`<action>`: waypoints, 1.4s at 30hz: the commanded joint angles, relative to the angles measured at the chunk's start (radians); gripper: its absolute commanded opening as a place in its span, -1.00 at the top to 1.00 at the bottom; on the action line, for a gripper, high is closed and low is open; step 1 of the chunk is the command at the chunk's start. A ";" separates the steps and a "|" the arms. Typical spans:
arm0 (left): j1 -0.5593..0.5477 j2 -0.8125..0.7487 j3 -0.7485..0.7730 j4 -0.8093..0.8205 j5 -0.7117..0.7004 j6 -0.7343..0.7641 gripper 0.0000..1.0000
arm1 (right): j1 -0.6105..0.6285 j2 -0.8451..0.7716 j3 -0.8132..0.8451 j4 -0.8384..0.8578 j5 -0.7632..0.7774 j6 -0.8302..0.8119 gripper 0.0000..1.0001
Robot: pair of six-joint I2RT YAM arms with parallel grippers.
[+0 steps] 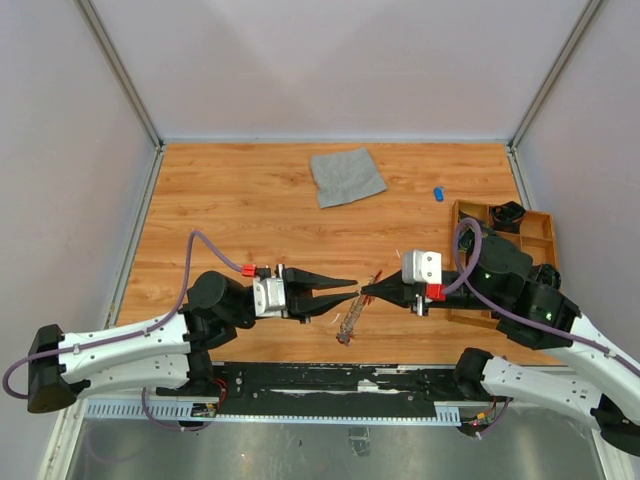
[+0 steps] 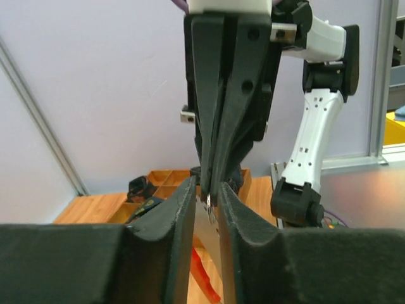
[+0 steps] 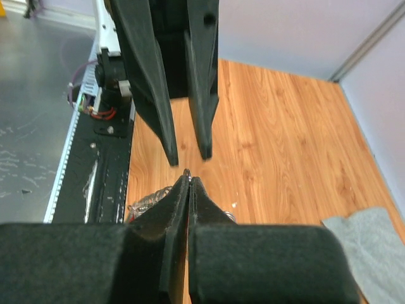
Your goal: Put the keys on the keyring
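Left fingers (image 1: 320,278) apart, right fingers (image 1: 385,291) tight on keyring (image 1: 350,322); grey cloth (image 1: 347,176) well beyond.

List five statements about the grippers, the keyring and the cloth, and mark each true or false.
1. The right gripper has its jaws closed. True.
2. The left gripper has its jaws clamped shut. False: they stand open with a gap between them.
3. The grey cloth lies inside the wooden tray. False: it lies on the far part of the table, apart from the tray.
4. The two grippers face each other with their tips close together. True.
5. The keyring lies beside the grey cloth. False: it trails down from the right gripper's tips, near the arms.
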 commanded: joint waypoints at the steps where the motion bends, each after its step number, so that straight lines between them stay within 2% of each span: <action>1: -0.004 -0.036 0.075 -0.080 -0.061 0.060 0.43 | -0.005 0.018 0.086 -0.139 0.091 -0.064 0.99; 4: -0.004 -0.044 0.093 -0.141 -0.089 0.090 0.31 | -0.005 0.027 0.118 -0.198 0.136 -0.092 0.99; 13: -0.004 0.003 0.162 -0.290 -0.063 0.127 0.31 | -0.005 0.050 0.169 -0.281 0.185 -0.146 0.99; 28: -0.004 0.074 0.208 -0.333 -0.042 0.081 0.27 | -0.005 0.039 0.160 -0.234 0.132 -0.147 0.99; 42: -0.004 0.081 0.209 -0.366 -0.060 0.094 0.36 | -0.005 0.036 0.145 -0.192 0.095 -0.144 0.99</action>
